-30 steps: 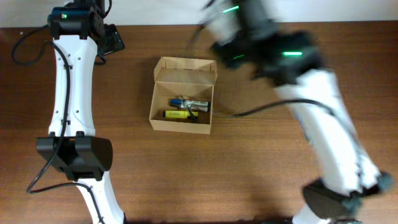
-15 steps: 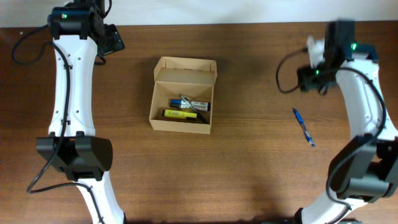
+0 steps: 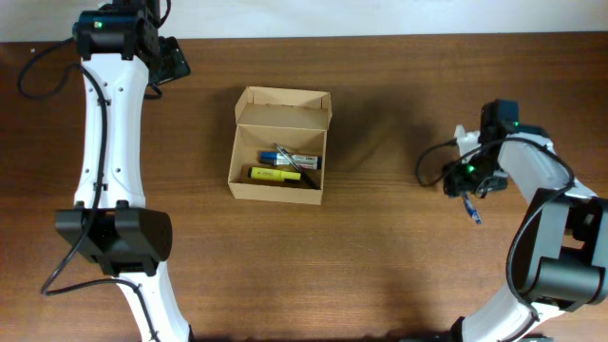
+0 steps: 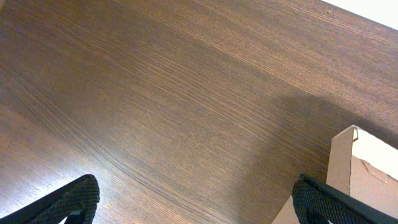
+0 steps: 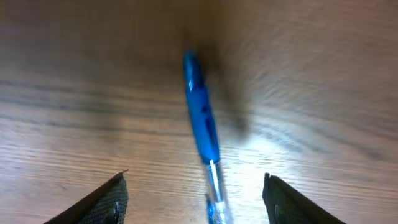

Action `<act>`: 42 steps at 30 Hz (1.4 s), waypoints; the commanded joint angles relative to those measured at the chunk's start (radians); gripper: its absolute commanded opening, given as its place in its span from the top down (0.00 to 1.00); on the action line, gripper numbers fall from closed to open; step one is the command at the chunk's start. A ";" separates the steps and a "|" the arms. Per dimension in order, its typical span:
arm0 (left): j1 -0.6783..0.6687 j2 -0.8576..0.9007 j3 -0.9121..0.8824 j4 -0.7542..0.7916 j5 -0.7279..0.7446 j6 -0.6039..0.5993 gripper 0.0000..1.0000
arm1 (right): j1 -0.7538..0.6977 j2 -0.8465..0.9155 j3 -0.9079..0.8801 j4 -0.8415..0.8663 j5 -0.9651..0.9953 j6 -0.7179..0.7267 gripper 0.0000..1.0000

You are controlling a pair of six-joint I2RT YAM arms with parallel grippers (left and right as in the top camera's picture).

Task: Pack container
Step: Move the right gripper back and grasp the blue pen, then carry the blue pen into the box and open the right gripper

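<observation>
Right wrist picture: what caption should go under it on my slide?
Open fingers poised over a blue pen lying on the wooden table.

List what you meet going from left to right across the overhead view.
left arm → container → blue pen
</observation>
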 commanded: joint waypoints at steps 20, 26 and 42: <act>0.002 0.001 0.016 -0.001 -0.010 0.012 0.00 | 0.030 0.028 0.188 -0.124 -0.186 -0.005 0.96; 0.002 0.001 0.016 -0.001 -0.010 0.012 0.00 | 0.139 0.017 0.613 -0.341 -0.205 0.021 0.96; 0.002 0.001 0.016 -0.001 -0.010 0.012 0.00 | 0.754 0.097 0.958 -0.440 -0.124 -0.478 0.96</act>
